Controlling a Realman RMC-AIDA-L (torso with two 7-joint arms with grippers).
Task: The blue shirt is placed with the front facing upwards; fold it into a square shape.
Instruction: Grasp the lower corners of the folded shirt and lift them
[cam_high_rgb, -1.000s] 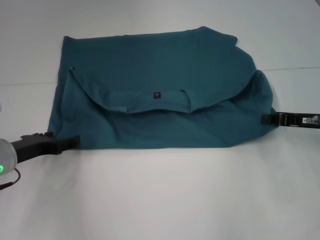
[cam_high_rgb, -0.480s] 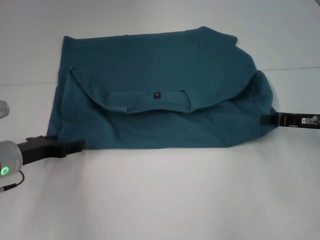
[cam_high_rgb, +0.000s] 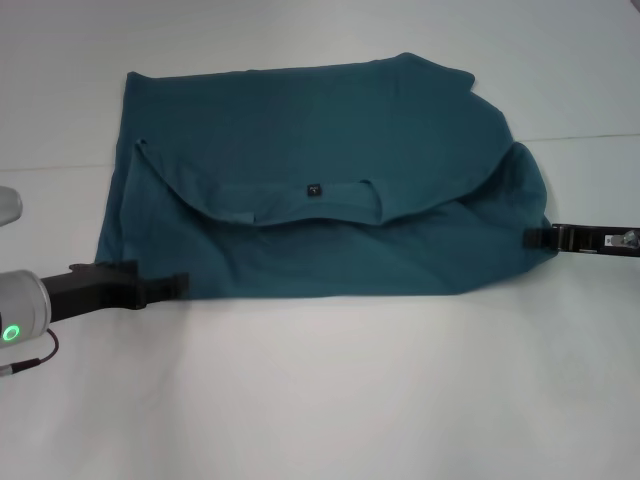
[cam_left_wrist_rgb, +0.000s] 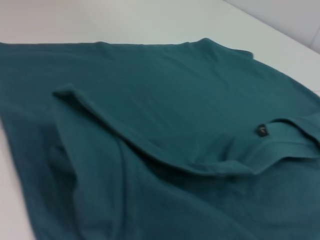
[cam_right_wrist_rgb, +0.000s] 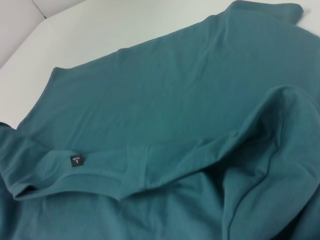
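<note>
The blue shirt lies spread over the far half of the white table, its upper part folded down toward the near edge so the plain back shows. The ribbed collar with its small dark neck tag sits in the middle. The left gripper reaches in low at the shirt's near left corner, its tip touching the hem; I cannot tell how its fingers stand. The right gripper is at the shirt's bulging right edge, fingers likewise unclear
</note>
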